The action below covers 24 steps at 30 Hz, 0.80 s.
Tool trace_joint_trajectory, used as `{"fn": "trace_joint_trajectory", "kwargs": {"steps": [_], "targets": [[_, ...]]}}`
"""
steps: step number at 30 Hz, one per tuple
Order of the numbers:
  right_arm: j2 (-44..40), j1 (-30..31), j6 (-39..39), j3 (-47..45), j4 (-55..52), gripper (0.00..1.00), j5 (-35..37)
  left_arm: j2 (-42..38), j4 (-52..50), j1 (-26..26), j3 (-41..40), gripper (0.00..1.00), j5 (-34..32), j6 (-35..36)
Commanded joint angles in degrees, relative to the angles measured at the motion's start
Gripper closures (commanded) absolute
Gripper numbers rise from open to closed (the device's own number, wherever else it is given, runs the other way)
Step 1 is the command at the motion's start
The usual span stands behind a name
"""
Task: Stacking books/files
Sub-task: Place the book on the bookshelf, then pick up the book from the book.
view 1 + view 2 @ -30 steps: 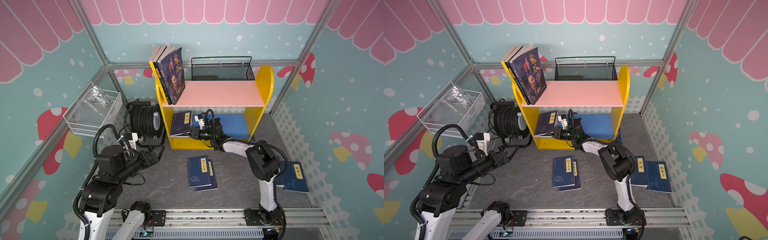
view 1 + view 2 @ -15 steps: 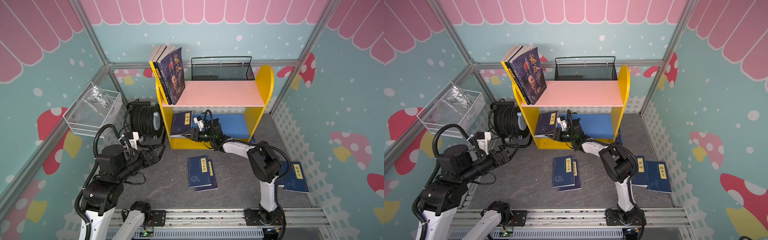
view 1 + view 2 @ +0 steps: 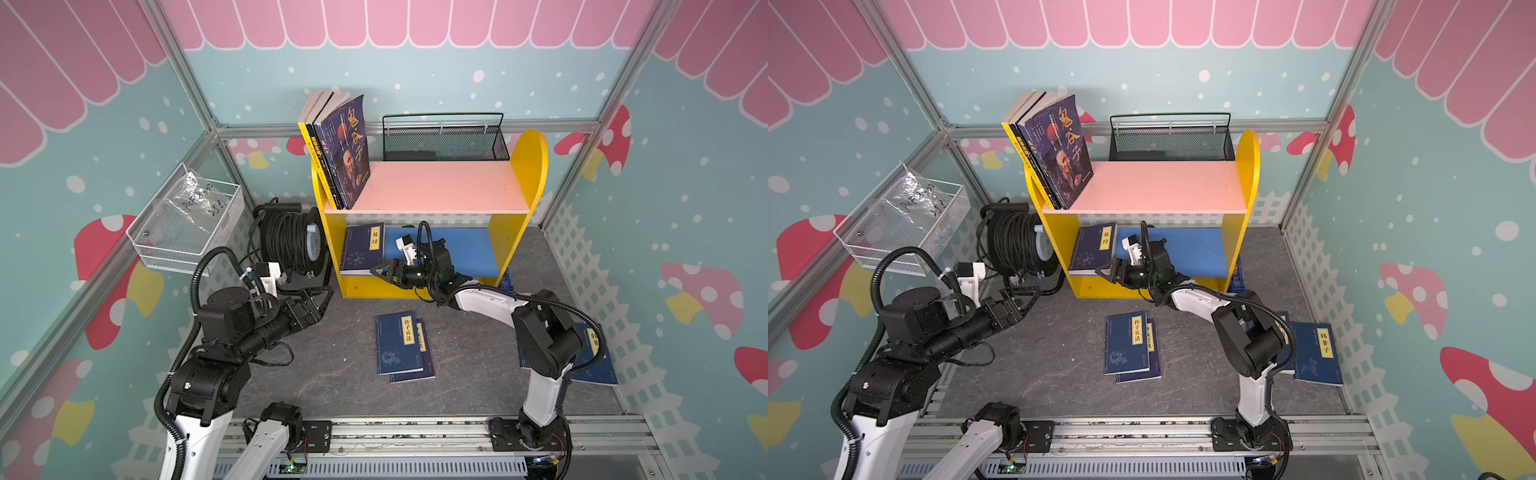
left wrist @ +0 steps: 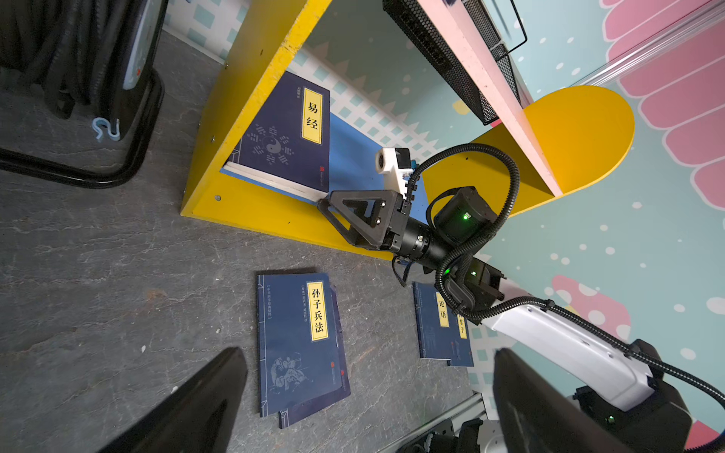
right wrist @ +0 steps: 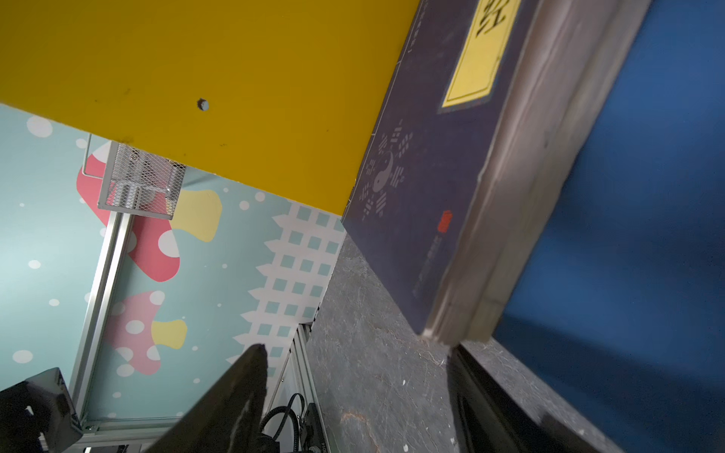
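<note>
— Two arm bases sit on the front rail (image 3: 415, 432). Open floor past it?
— Plenty mid-floor. An overlapped navy pair (image 3: 401, 347) lies flat in the middle, clear floor on all sides. A second navy pair (image 3: 1312, 357) lies by the right wall, one corner covered by the right arm's elbow.
— State of the left gripper (image 3: 322, 300)?
— Jaws wide, nothing in them. Hovers above bare floor left of the overlapped navy pair, close to the cable reel (image 3: 286, 245).
— And the right gripper (image 4: 327, 211)?
— At the front lip of the yellow shelf unit (image 3: 415, 286), jaws apart, nothing clamped. The shelved navy book (image 3: 361, 249) has its near corner right at the fingertips; touching or not, can't tell, the wrist view blurs there.
— One book or more?
— Page edge shows layers; count unclear. It lies flat at the left end of the blue lower board, against the side panel, with open board to its right.
— Top level?
— The thick books (image 3: 340, 153), three of them, lean at the pink board's left end; only the purple cover shows fully. Behind stands a black mesh basket (image 3: 444, 137); its inside is hard to read.
</note>
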Motion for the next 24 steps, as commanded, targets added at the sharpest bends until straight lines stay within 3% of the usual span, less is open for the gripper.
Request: {"fn": "trace_joint_trajectory", "kwargs": {"steps": [1, 10, 18, 24], "targets": [[-4.0, 0.1, -0.2, -2.0, -1.7, 0.23, 2.6, 0.3, 0.9, 0.3, -1.2, 0.01, 1.0, -0.5], [-15.4, 0.5, -7.2, -7.4, -15.3, 0.15, 11.4, 0.0, 3.1, 0.2, -10.5, 0.01, 4.2, -2.3], [-30.8, 0.9, -9.3, -19.2, -28.2, 0.12, 22.3, -6.0, 9.3, -0.3, -26.4, 0.01, 5.4, -10.0], [-32.6, 1.4, -11.8, -23.0, -39.4, 0.12, 25.7, -5.3, 14.6, -3.6, -34.1, 0.01, 3.7, -13.9]]}}
